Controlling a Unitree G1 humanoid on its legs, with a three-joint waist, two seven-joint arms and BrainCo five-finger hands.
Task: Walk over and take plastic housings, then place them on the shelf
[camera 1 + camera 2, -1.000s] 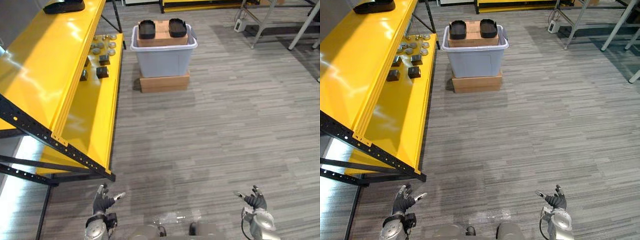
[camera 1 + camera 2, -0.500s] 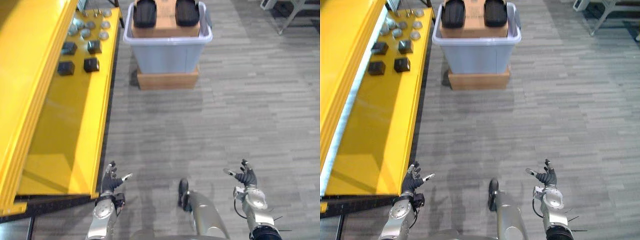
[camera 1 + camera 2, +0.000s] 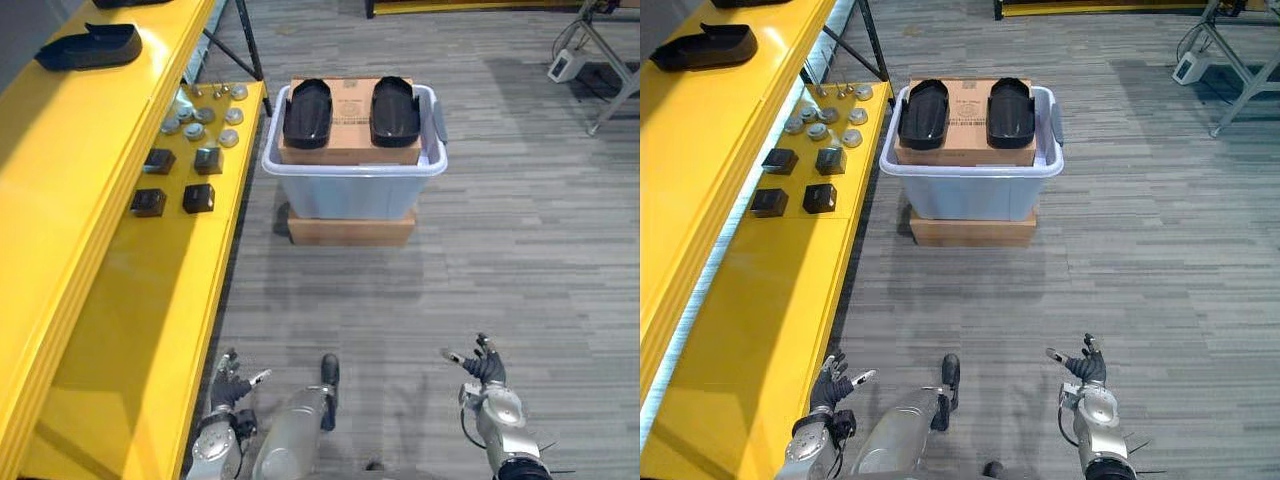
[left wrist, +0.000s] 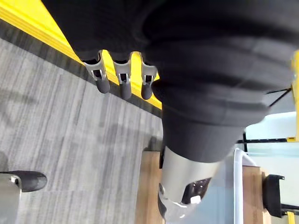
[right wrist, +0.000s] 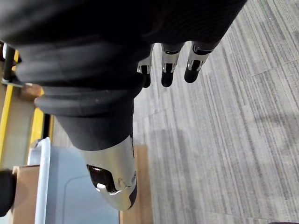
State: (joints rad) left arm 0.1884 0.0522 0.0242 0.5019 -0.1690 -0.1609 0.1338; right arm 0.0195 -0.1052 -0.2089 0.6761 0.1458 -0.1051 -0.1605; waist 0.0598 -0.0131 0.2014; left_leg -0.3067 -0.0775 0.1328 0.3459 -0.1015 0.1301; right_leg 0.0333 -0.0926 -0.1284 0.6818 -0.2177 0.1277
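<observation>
Two black plastic housings [image 3: 307,111] [image 3: 395,108] lie side by side on a cardboard box [image 3: 349,128] inside a grey plastic bin [image 3: 352,192] ahead on the floor. A third black housing [image 3: 88,48] rests on the top level of the yellow shelf [image 3: 60,200] at my left. My left hand [image 3: 229,378] hangs low beside the shelf's lower level, fingers relaxed and holding nothing. My right hand [image 3: 484,365] is low at the right over bare floor, also open and holding nothing. Both are well short of the bin.
The bin stands on a flat cardboard box [image 3: 350,229]. On the shelf's lower level lie several dark blocks [image 3: 198,197] and several round metal parts [image 3: 205,114]. Metal frame legs [image 3: 600,60] stand at the far right. Grey plank floor [image 3: 520,240] lies between me and the bin.
The view has shifted as I walked: the bin and housings now sit lower in the picture. Both hands stay low and open.
</observation>
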